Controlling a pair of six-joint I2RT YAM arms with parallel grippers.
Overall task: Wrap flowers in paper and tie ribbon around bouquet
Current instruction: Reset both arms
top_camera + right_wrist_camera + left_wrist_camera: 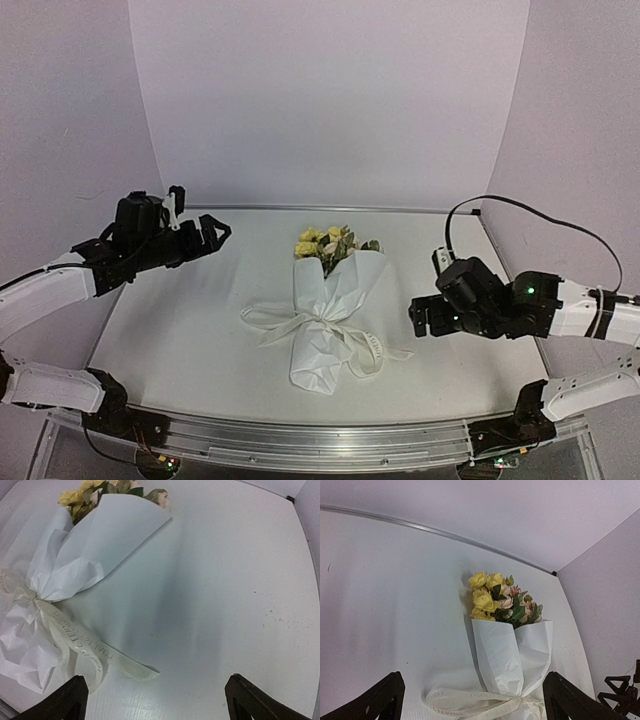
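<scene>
Three lilac walls (330, 100) enclose a white table (180, 340) bearing the bouquet (330, 300).

White table top (180, 330), matte, marked with a few faint specks. Closed in on three sides by plain pale lilac panels: back wall (330, 100) along the far edge of the table top, left wall (60, 120) and right wall (585, 120) angled outward from its far corners. Thin metal strip (400, 209) at the joint between far edge and back wall. Grooved aluminium rail (320, 440) along the near edge. Soft, even light; only weak, blurred shadows on the white surface.
</scene>
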